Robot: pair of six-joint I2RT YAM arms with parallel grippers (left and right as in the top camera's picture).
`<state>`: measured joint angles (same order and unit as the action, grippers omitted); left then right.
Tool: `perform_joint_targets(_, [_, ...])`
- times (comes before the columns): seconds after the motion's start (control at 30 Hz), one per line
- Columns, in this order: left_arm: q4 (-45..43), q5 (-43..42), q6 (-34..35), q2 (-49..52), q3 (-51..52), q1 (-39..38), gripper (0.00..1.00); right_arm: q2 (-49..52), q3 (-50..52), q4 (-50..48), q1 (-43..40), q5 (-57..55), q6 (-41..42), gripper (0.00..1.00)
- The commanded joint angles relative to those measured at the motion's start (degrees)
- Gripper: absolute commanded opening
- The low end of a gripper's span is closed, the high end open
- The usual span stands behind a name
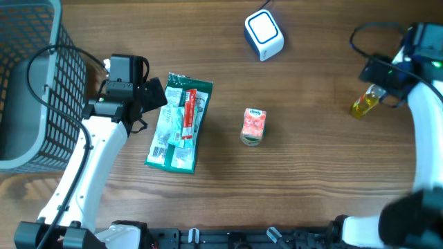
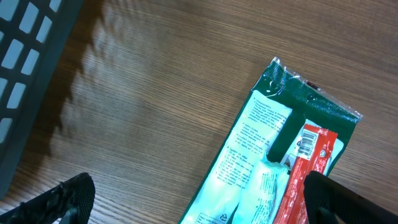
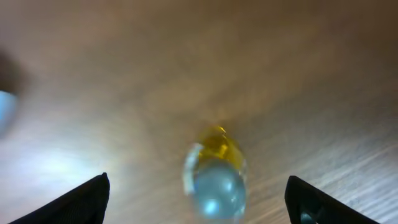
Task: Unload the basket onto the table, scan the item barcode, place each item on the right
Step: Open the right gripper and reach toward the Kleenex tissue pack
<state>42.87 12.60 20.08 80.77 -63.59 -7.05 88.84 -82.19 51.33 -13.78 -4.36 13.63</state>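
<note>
Wooden table [image 1: 311, 159]: yellow bottle [image 3: 214, 177] sits below wide-spread jaws of right gripper [image 3: 199, 198], untouched.

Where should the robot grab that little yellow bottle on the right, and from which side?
Probably around the yellow body of the bottle, just under its pale cap, from above. The right gripper hangs open over it, fingers apart, and the slim round body would fit between them. The close-up is blurred, so I'm not certain.
</note>
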Motion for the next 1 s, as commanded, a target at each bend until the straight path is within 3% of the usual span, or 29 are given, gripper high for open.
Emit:
perform_joint_targets(0.0, [-0.1, 0.7, -0.1, 0.1, -0.4, 0.2, 1.0, -7.7, -2.1, 0.7, 3.0, 8.0, -0.3, 0.9])
perform_joint_targets(0.2, [-0.1, 0.7, -0.1, 0.1, -0.4, 0.2, 1.0, -9.0, -1.7, 8.1, 11.0, 31.7, -0.3, 0.86])
perform_joint_targets(0.3, [-0.1, 0.7, -0.1, 0.1, -0.4, 0.2, 1.0, -7.8, 0.6, 10.4, 15.9, 32.3, 0.1, 0.77])
perform_joint_targets(0.53, [-0.1, 0.7, -0.1, 0.1, -0.4, 0.2, 1.0, -6.8, 14.2, 2.7, 26.1, 32.3, 8.6, 0.75])
perform_joint_targets(0.6, [-0.1, 0.7, -0.1, 0.1, -0.4, 0.2, 1.0, -6.8, 18.2, -1.8, 28.2, 32.3, 11.3, 0.68])
perform_joint_targets(0.7, [-0.1, 0.7, -0.1, 0.1, -0.4, 0.2, 1.0, -6.8, 24.1, -8.5, 30.8, 32.3, 13.8, 0.47])
perform_joint_targets(0.97, [-0.1, 0.7, -0.1, 0.1, -0.4, 0.2, 1.0, -6.7, 29.1, -16.4, 31.4, 32.3, 15.1, 0.36])
